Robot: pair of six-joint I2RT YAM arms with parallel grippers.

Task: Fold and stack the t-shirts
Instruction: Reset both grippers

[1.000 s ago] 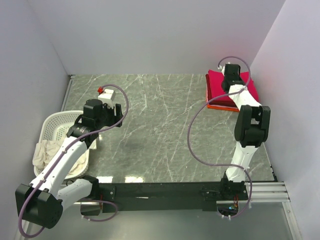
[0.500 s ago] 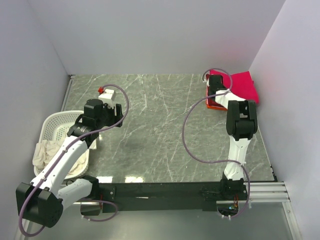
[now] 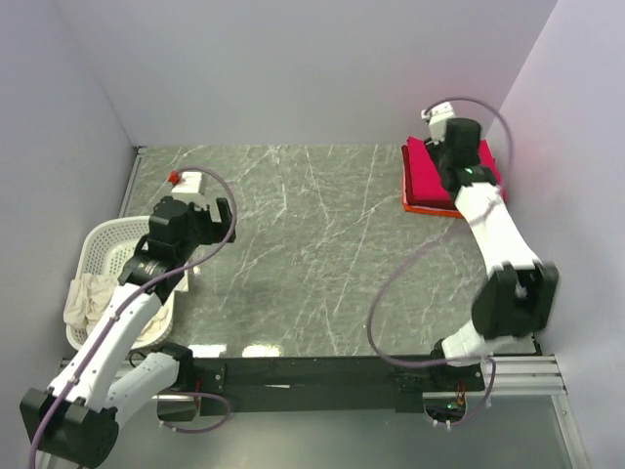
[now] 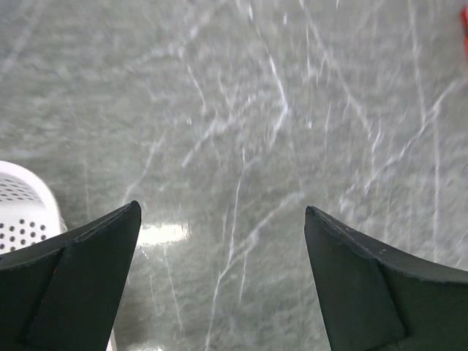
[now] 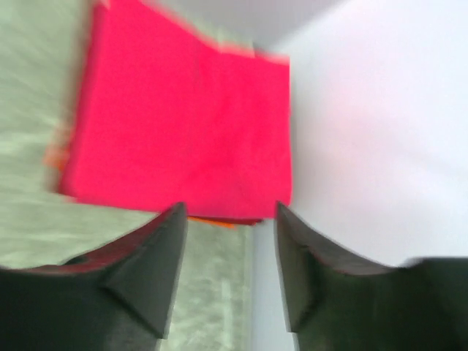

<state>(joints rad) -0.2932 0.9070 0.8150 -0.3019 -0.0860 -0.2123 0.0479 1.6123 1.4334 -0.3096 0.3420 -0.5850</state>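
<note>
A folded bright crimson t-shirt [image 3: 422, 176] [image 5: 183, 124] tops a stack at the table's far right corner, with an orange t-shirt [image 3: 420, 207] [image 5: 219, 221] showing as a thin edge underneath. My right gripper [image 3: 453, 161] [image 5: 228, 208] hovers above the stack's near edge, open, nothing between its fingers. A cream-white t-shirt [image 3: 86, 293] hangs crumpled over the near rim of the laundry basket. My left gripper [image 3: 220, 213] [image 4: 221, 208] is open wide over bare marble beside the basket, holding nothing.
The white slotted laundry basket [image 3: 105, 239] [image 4: 18, 212] stands at the table's left edge, just left of my left gripper. Grey walls close the table on the left, back and right; the stack lies close to the right wall [image 5: 365, 146].
My right arm swung from the stack's left edge to above it, and its jaws opened. The left gripper opened wider and shifted slightly left.
</note>
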